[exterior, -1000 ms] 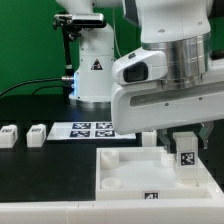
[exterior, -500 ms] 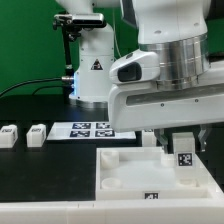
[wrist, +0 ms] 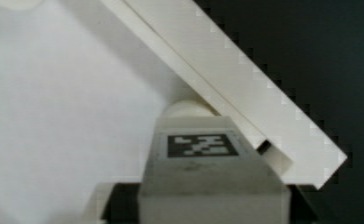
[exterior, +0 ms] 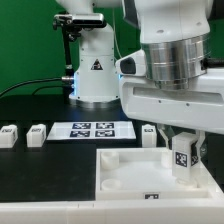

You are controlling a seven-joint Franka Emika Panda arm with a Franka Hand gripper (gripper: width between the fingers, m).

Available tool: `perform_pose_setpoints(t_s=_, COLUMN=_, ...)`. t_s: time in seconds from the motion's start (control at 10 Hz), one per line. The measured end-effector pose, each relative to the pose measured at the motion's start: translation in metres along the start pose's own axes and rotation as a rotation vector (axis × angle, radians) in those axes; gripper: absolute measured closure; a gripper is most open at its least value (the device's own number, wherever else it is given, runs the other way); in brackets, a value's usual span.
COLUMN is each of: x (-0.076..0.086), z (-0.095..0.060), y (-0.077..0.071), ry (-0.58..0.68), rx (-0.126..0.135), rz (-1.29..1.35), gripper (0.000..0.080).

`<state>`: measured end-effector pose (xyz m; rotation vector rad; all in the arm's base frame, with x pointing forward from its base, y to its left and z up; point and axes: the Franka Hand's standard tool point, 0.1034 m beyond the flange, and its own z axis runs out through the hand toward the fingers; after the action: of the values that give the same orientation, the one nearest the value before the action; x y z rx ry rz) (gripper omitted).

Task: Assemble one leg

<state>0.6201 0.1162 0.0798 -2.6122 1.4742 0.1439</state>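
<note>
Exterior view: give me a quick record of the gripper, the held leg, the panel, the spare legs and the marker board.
gripper: fingers shut on the leg
leg: upright, tag toward the camera, at the panel's near corner on the exterior view's right; cannot tell whether it is seated
panel: flat on the table, nearest the camera
spare legs: two on the table at the exterior view's left, apart from each other
marker board: flat on the table behind the panel
</note>
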Motion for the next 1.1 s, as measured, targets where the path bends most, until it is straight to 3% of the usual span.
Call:
perform_pose_setpoints(t_s=0.2, x=-0.002, z=0.003, y=0.000, ry=-0.006, rx=-0.002, rz=0.177, gripper=0.0505)
perform_pose_setpoints(t_s=0.5, x=-0.003, z=0.003, y=0.000, ry=-0.006, rx=-0.002, rz=0.106, gripper=0.0505)
perform_pose_setpoints(t_s=0.6, x=-0.004, z=0.003, y=-0.001, ry=-0.006, rx=-0.001, rz=0.090, gripper=0.0271)
perform_pose_setpoints(t_s=0.7, x=-0.005, z=0.003, y=-0.001, ry=-0.004, rx=-0.001, rz=0.015, gripper=0.0271)
perform_pose_setpoints(t_s=0.8, x=-0.005, z=0.003, y=-0.001, ry=-0.004, rx=-0.001, rz=-0.130, gripper=0.0175)
perform_pose_setpoints(t_s=1.1, x=-0.013, z=0.004, y=-0.004, ry=-0.010, rx=-0.006, rz=-0.518, gripper=0.0151)
